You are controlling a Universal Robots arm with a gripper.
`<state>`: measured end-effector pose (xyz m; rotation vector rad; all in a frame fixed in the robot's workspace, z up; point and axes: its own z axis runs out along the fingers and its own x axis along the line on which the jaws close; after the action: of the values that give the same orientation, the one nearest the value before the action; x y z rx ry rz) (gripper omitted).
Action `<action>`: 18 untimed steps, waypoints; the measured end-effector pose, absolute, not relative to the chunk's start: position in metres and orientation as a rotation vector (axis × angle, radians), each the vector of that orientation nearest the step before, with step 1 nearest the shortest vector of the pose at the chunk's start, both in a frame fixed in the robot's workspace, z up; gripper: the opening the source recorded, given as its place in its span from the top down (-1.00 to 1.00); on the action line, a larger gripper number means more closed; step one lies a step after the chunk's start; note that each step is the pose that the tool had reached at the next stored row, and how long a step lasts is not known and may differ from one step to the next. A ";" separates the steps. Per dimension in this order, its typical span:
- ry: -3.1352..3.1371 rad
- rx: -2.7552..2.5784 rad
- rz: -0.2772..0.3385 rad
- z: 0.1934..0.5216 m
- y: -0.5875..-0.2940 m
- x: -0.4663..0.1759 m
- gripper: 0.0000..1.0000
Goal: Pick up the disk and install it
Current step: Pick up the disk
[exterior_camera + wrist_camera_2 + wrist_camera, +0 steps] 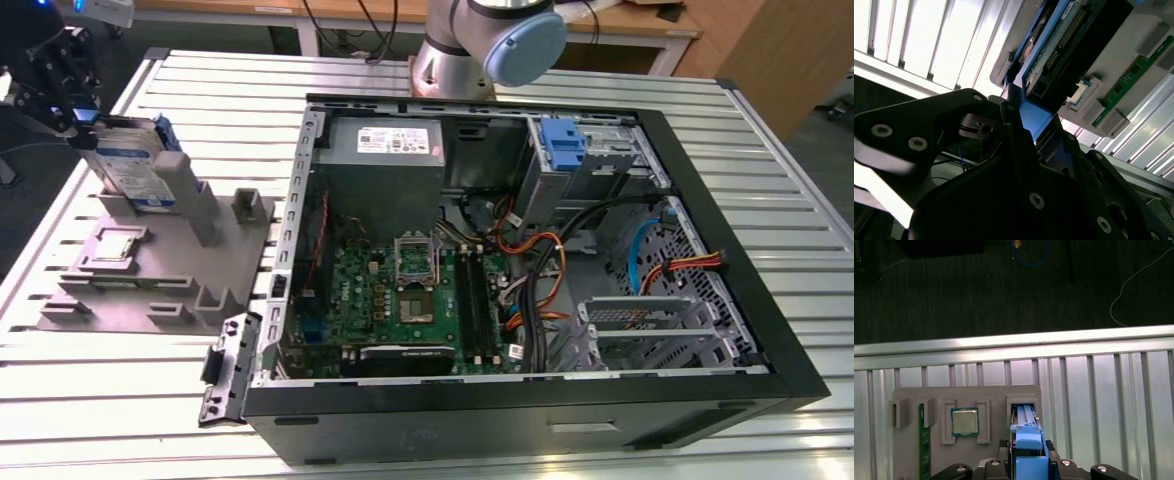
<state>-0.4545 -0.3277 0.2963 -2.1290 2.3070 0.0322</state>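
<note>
The disk [134, 165] is a silver drive with a white and blue label in a blue carrier frame. It stands on edge in a slot of the grey fixture [160, 275] at the exterior view's left, leaning by a grey post. My gripper [80, 115] is at its upper end, shut on the blue frame. In the first wrist view the blue frame of the disk [1029, 440] sits between my fingers, above the fixture's slot [1024, 407]. In the second wrist view the disk [1059, 40] reaches away from my gripper [1029, 122].
The open computer case [747, 330] lies on the slatted metal table [747, 140], with a motherboard [400, 300], cables and a blue bracket [567, 150] in the far bay. A metal cage [654, 325] sits near the front. The fixture also holds a square chip [964, 421] and a green memory stick [924, 445].
</note>
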 end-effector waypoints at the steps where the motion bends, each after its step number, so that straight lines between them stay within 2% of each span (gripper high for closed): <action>1: 2.307 -2.129 0.032 0.296 -0.328 -0.454 0.26; 18: 2.264 -2.175 0.032 0.296 -0.328 -0.454 0.26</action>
<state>-0.4545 -0.3279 0.2963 -2.1753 2.2641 0.0322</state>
